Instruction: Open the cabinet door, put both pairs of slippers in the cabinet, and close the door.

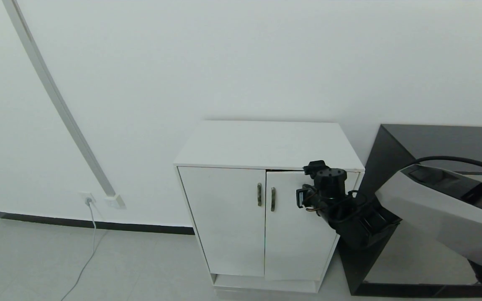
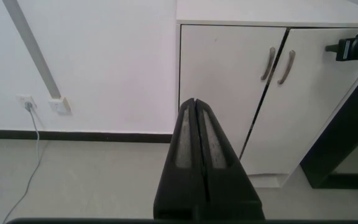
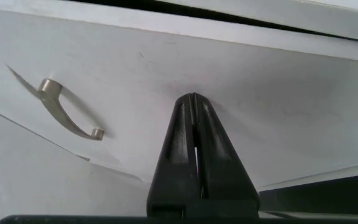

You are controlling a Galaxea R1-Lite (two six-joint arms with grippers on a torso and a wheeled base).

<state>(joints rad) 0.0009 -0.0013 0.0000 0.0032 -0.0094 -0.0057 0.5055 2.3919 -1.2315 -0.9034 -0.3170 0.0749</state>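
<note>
In the head view the white cabinet (image 1: 266,144) stands against the wall (image 1: 241,62), its right door (image 1: 295,242) slightly ajar (a dark gap at the top), while the wrist views show the right gripper (image 3: 193,98) pinched shut at that door's panel near its handle (image 3: 67,115) and the left gripper (image 2: 194,102) closed, empty, well back.

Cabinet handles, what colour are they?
Dull brushed metal, greyish-bronze handles; clearest in the right wrist view.

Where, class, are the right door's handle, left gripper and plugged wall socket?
right door's handle (image 1: 273,199): head view, mid-bar.
left gripper (image 2: 195,102): left wrist view, between shut fingertips.
plugged wall socket (image 1: 85,195): head view, faceplate.
</note>
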